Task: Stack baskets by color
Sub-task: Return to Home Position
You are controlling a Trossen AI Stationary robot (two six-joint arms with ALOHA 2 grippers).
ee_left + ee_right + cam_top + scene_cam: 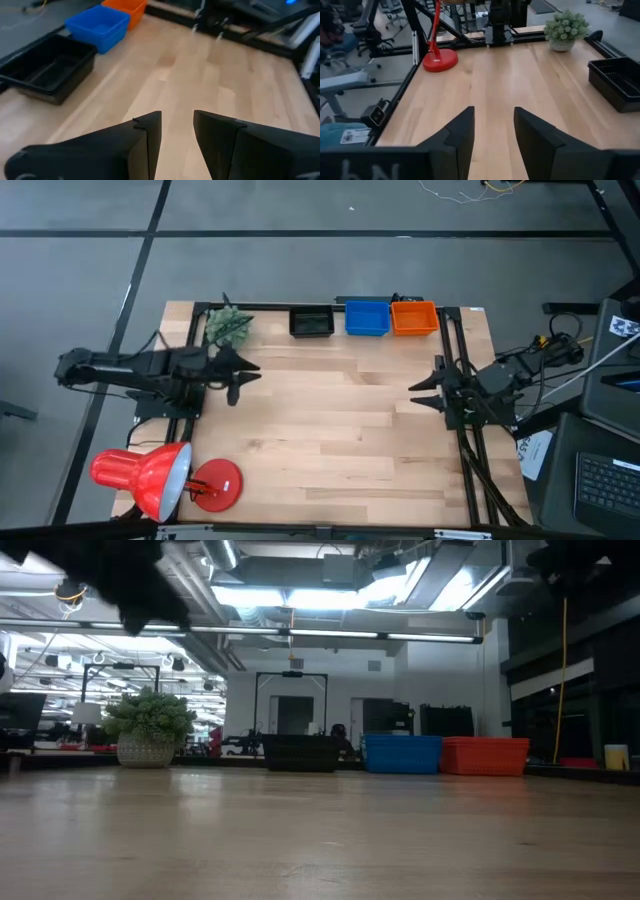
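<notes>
baskets (pixel 365 318) — far edge | left end effector (pixel 177 120), right end effector (pixel 493 114) — parted

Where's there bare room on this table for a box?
Bare: the table middle, between the jaws of the left arm and right arm. Crowded: far edge with plant, black basket, blue basket, orange basket; corner by the red lamp.

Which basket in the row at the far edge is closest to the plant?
The black basket, at the row's left end in the high view, next along from the plant. The blue basket sits mid-row, the orange basket farthest away.
</notes>
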